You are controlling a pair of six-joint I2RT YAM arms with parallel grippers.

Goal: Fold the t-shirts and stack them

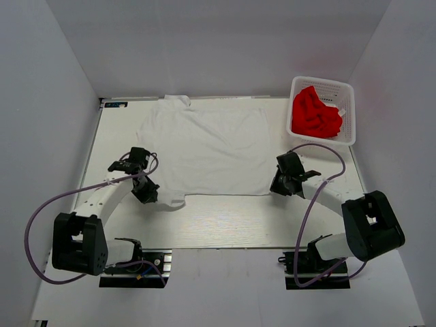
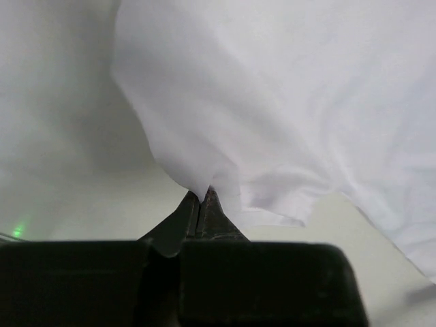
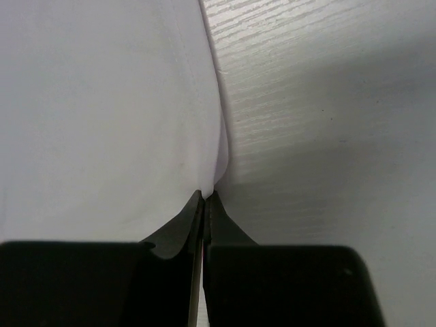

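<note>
Tabletop (image 1: 225,228) of pale wood-grain board, flat and smooth, carries the white t-shirt (image 1: 204,146) spread across its middle, collar toward the left. Cloth like this looks light, limp and thin, so it will likely sag and crease wherever it is not held. The two near corners, taken together, seem the sensible grip. At the far right corner stands a stiff white plastic lattice basket (image 1: 349,95) with the red t-shirt (image 1: 315,114) crumpled inside, equally soft. Nearer, the left claw (image 2: 202,199) is pinched tight on the shirt's near left corner, cloth bunching up from it. The right claw (image 3: 206,197) is clamped on the near right hem edge — a thin fold only, which might slip.
</note>
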